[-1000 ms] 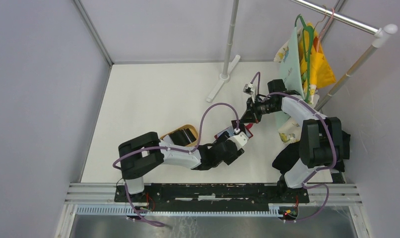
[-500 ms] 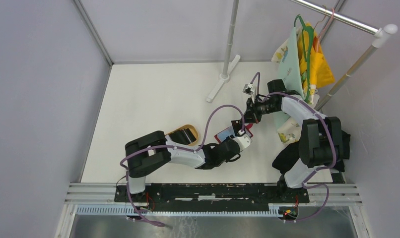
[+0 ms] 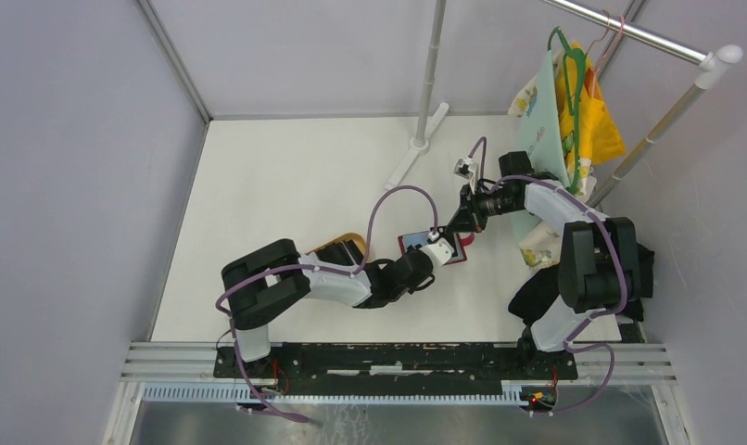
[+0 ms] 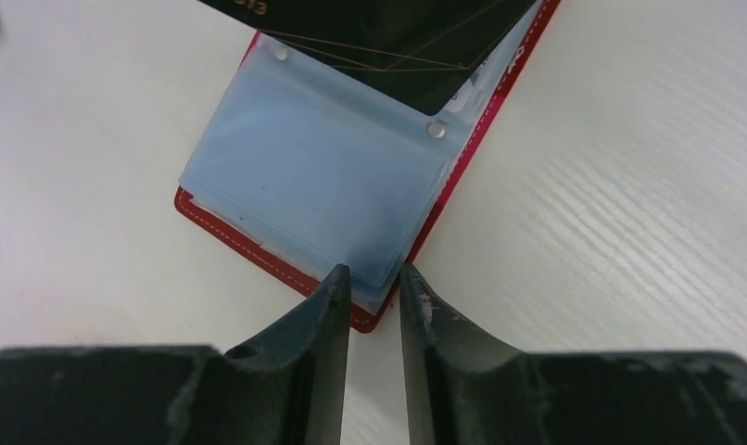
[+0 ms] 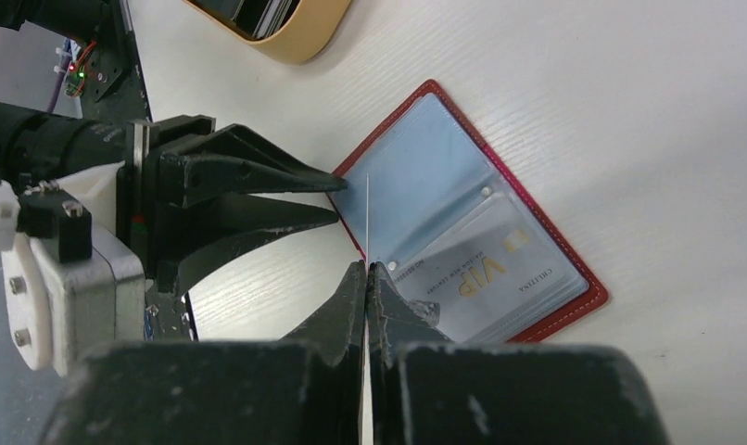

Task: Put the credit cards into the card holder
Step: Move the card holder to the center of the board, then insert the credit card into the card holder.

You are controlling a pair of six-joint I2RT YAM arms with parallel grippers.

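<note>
**Right wrist view: card on edge, aimed at the empty sleeve**

Right claw (image 5: 366,276) is fully closed on a black credit card (image 5: 366,218), which shows as a thin line straight ahead of the tips. The card holder (image 5: 462,139) lies open and flat on the counter (image 5: 648,102), directly beyond that card. Its long axis runs diagonally, from the corner at the left claw (image 5: 338,200) to the far red corner.

The card's free edge hangs over the clear sleeve (image 5: 416,158) nearest the left claw. That sleeve looks unfilled; the next one shows a VIP card (image 5: 488,269), and the left wrist view shows the black card (image 4: 398,37) held above the holder.

Left claw has a narrow gap, with its tips at the holder's corner and the sleeve's corner between them. I cannot tell whether it pinches the sleeve or only straddles it.

Judgement: the right arm has the card, so the insertion is its job. The card stands on edge against a flat sleeve, so it needs tilting toward the sleeve's plane and lining up with the mouth (which side opens is not clear). The holder could skid if the left claw is not gripping.

A tan tray (image 5: 300,42) sits apart, past the left claw.
</note>
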